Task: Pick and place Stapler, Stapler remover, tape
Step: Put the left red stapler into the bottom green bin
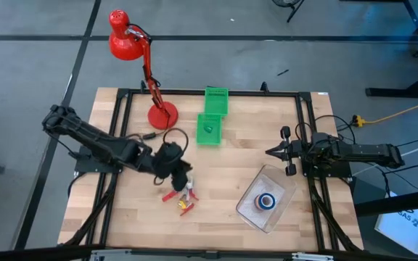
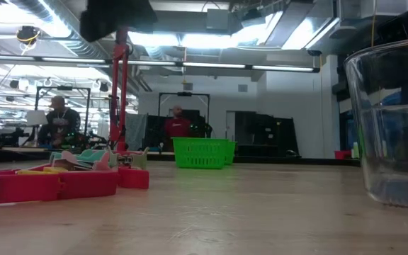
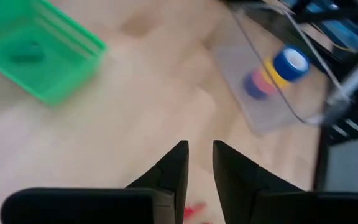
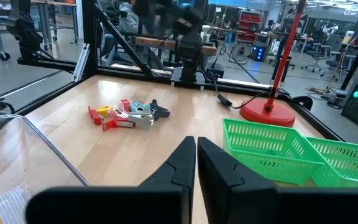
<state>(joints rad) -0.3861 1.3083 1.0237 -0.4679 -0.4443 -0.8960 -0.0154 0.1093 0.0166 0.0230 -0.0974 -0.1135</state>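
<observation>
Over the small pile of red, yellow and grey pieces [image 1: 181, 194] | left gripper [image 1: 174, 172] narrow, nothing visibly held | tape rolls [image 1: 266, 201] already in clear container [image 1: 285, 190] | I'd centre on one piece before closing | right gripper [image 1: 273, 152] pinched shut, waiting at table edge.

From straight above you look down on the whole table [image 1: 216, 210]; low down, you look flat across it, close to the clear tub [image 2: 395, 127]; each wrist camera looks past its own fingers, and all four views share the green baskets [image 1: 212, 119].
</observation>
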